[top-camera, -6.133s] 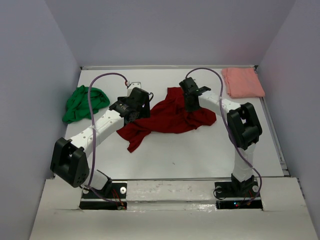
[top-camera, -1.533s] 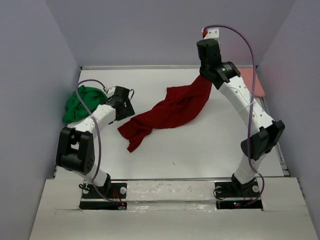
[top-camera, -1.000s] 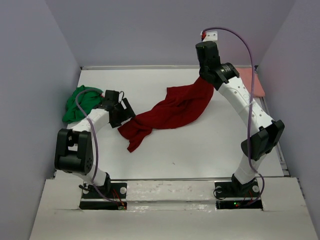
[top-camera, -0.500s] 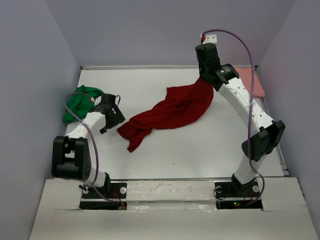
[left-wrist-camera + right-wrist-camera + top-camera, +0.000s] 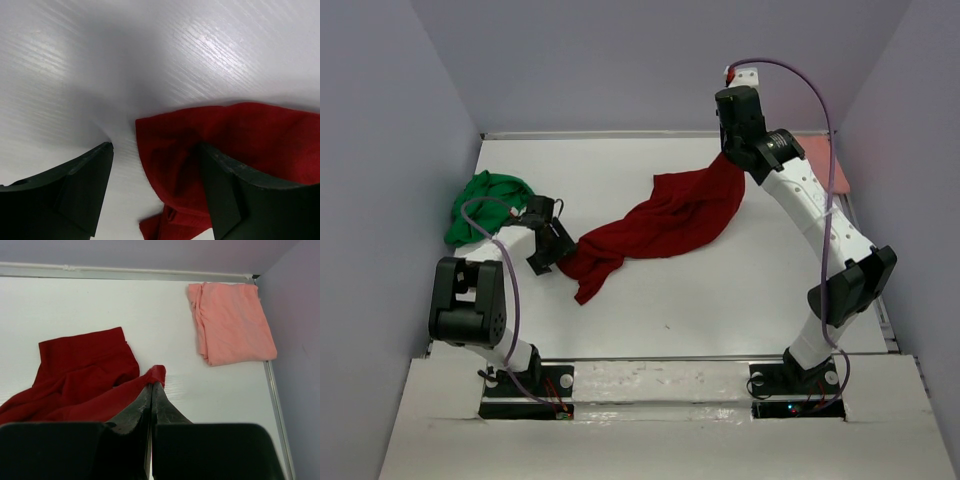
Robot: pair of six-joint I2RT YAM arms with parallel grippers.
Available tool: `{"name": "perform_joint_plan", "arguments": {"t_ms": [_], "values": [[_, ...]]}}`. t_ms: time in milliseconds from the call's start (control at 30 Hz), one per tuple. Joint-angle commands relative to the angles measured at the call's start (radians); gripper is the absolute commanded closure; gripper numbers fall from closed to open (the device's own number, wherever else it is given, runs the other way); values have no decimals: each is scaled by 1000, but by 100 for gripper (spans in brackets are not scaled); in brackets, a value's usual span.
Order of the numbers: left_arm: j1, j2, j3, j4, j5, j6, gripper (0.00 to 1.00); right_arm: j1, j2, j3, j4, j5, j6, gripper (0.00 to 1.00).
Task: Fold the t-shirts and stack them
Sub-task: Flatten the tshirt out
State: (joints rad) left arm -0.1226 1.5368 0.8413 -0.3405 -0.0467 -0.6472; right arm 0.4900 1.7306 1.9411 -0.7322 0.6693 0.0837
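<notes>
Right gripper [image 5: 151, 389] clamps raised corner of dark red soft cloth t-shirt [image 5: 665, 225]; rest trails across white table [image 5: 720, 290]. Left gripper [image 5: 154, 150] jaws apart astride low corner. Risk: shallow bite, cloth slips once pulled taut.

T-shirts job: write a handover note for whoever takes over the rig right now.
Right gripper: shut on one end of the dark red shirt, holding it up off the table.
Left gripper: open, low at the dark red shirt's near-left corner, fingers either side, not gripping.
Green shirt: crumpled at the table's left edge.
Salmon pink shirt: looks folded, far right corner.
Done: pink apparently folded.
To do: fold red and green, stack all three.
</notes>
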Motion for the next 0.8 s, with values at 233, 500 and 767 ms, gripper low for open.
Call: {"name": "perform_joint_plan", "arguments": {"t_ms": [233, 500, 767], "values": [[35, 75, 65, 23, -4, -9, 23, -8, -58, -39, 30, -23, 4, 100], [67, 79, 82, 23, -4, -6, 46, -8, -49, -42, 33, -19, 2, 100], [75, 77, 44, 41, 99, 7, 62, -8, -42, -21, 27, -25, -1, 100]]}}
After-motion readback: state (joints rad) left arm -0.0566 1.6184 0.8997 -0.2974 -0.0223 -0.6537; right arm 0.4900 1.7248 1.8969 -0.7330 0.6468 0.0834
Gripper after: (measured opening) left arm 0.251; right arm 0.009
